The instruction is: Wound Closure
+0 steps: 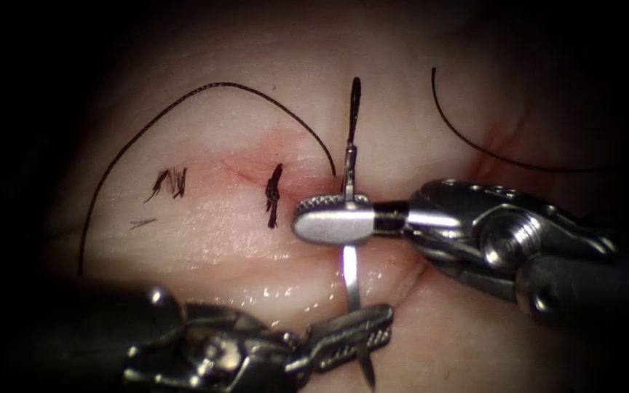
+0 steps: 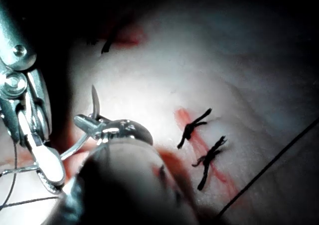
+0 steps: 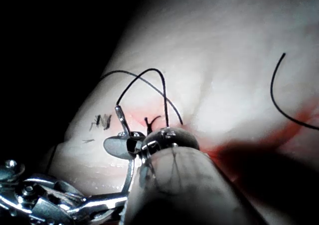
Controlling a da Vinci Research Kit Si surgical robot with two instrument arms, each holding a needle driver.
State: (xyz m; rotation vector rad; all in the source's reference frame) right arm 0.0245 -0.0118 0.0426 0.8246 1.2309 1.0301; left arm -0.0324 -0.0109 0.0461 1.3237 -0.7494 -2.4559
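The tissue [image 1: 205, 240] lay pale and glistening, waxy and faintly ridged, with a thin pink cut [image 1: 256, 171] running across its middle and a smear of red fluid [image 1: 493, 160] toward its far right edge. Two dark, bristly knots marked the cut: a frayed one [image 1: 171, 182] to the left and a tighter upright one [image 1: 274, 195] near the middle. Just right of that knot the curved steel needle [image 1: 349, 273] stood nearly upright, slim and bright, held above the tissue and not in it as far as I could see. The right end effector [image 1: 333, 218], smooth polished metal with a fine toothed edge, was closed across the needle's upper part near the swaged tail, where the dark eye end [image 1: 355, 98] rose toward the tissue's far edge. The left end effector [image 1: 354, 335], with coarse serrated jaws, was clamped on the needle low down near its point, whose tip [image 1: 368, 371] poked out below the jaws at the tissue's near edge. Black thread [image 1: 205, 87] swept in a wide arch from just left of the needle over the left half of the tissue, and a separate thin strand [image 1: 475, 142] curved across the far right corner.
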